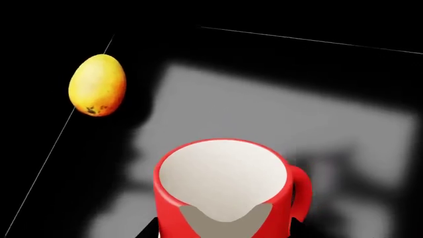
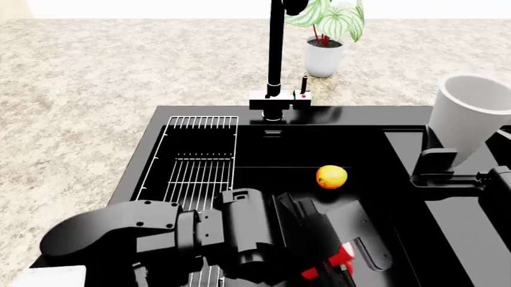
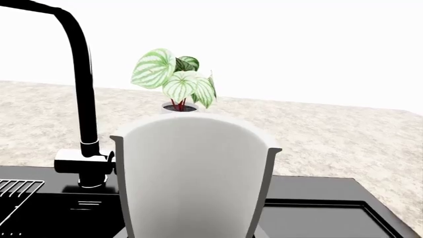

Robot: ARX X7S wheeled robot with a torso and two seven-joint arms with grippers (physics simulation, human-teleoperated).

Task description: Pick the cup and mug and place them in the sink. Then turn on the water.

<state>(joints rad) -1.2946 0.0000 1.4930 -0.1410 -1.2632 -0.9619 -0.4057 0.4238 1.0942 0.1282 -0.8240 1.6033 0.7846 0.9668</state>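
Left gripper (image 2: 335,254) clamped on mug (image 1: 225,191) inside sink (image 2: 271,149); right gripper (image 2: 447,170) clamped on cup (image 2: 470,113); both unreleased, faucet (image 2: 276,60) untouched.

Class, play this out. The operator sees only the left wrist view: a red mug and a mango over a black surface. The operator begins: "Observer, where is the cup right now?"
Observer: The cup is held up, tilted, in the right pincer, above the right part of the sink.
Operator: Where does my mug sit in the basin?
Observer: In the head view the mug shows only as a bit of red under the left arm, nearer the robot than the mango.
Operator: What stands by the faucet?
Observer: A potted plant stands on the counter, behind the faucet and to its right.
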